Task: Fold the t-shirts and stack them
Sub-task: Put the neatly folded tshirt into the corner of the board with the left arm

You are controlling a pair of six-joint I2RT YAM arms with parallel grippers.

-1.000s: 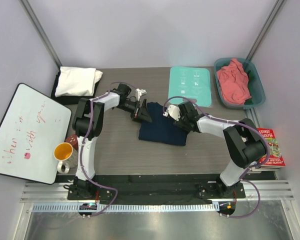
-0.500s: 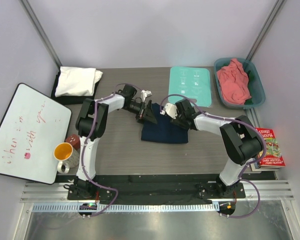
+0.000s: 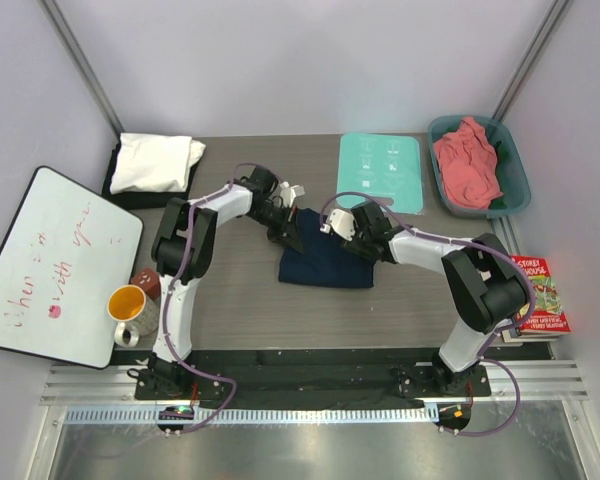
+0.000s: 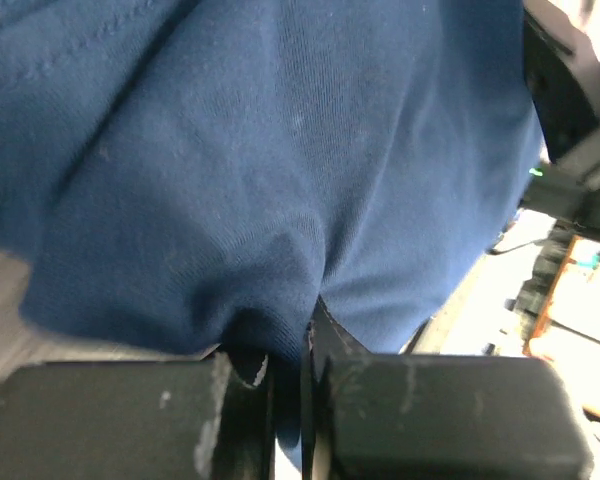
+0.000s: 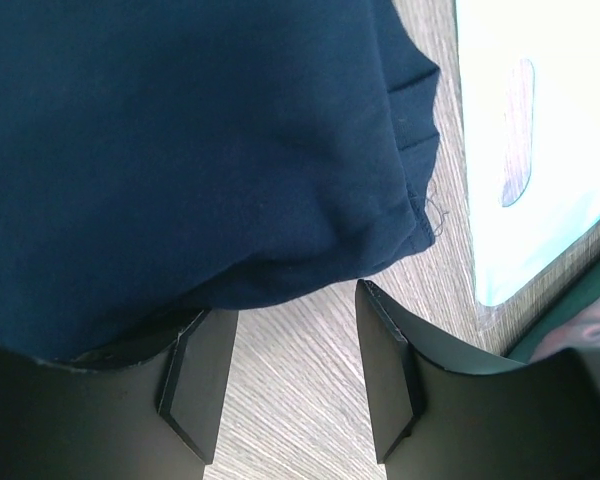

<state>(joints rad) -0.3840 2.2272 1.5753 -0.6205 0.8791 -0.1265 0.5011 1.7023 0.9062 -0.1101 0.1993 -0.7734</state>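
White t-shirt (image 3: 155,162): folded, well out to the left of L fingers. L gripper (image 4: 305,350): fingers closed, a fold of navy t-shirt (image 4: 280,150) hem pinched betw pads; rest of shirt spreads ahead of tips. R gripper (image 5: 295,300): fingers apart, bare table (image 5: 300,400) betw them; hem lies over one tip, nothing clamped. Mint board (image 5: 540,130) beyond R tips, apart from shirt. Pink t-shirt (image 3: 467,162) in tub (image 3: 510,190), well past R fingers.
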